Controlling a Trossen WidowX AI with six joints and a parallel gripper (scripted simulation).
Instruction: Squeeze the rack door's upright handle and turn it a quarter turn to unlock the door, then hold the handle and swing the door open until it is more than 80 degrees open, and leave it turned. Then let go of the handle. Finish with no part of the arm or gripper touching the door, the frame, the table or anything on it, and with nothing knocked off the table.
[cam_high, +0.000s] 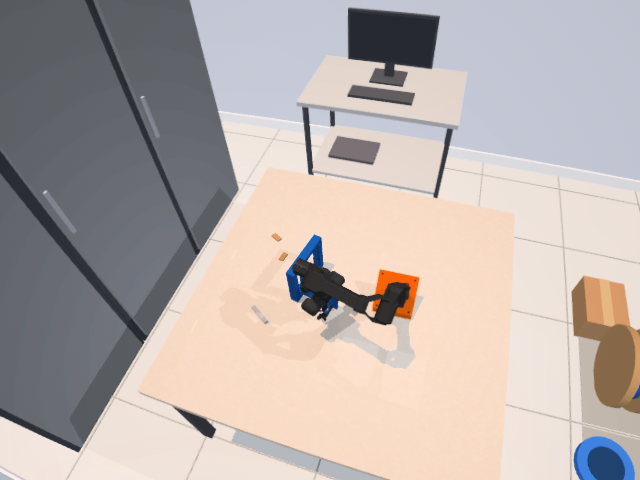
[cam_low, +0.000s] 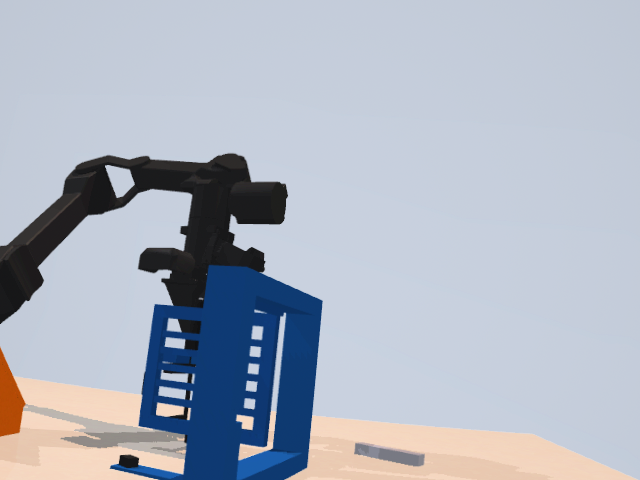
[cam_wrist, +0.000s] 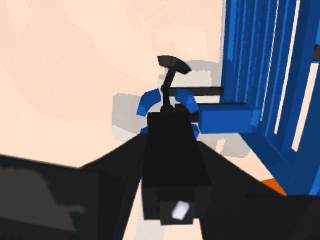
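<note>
The blue door frame (cam_high: 305, 253) (cam_low: 222, 335) stands upright on the table. The blue slatted door (cam_low: 148, 369) (cam_wrist: 295, 30) stands swung far out from it, about square to it in the top view; the exact angle is hard to tell. My gripper (cam_low: 191, 338) (cam_wrist: 169, 144) points down beside the door, shut on the upright handle. Below the fingers the handle (cam_low: 188, 398) (cam_wrist: 166, 97) shows as a thin black rod with a curved black foot (cam_wrist: 174, 64), which points roughly along the door's face. The held part is mostly hidden by the fingers.
The orange base plate (cam_high: 385, 279) (cam_low: 7, 403) is behind the arm. A grey bar (cam_high: 259, 314) (cam_low: 390, 453) lies beyond the frame. Two small orange-brown pieces (cam_high: 276, 237) (cam_high: 283, 256) lie near it. A small black block (cam_low: 128, 460) sits on a blue strip by the frame's foot.
</note>
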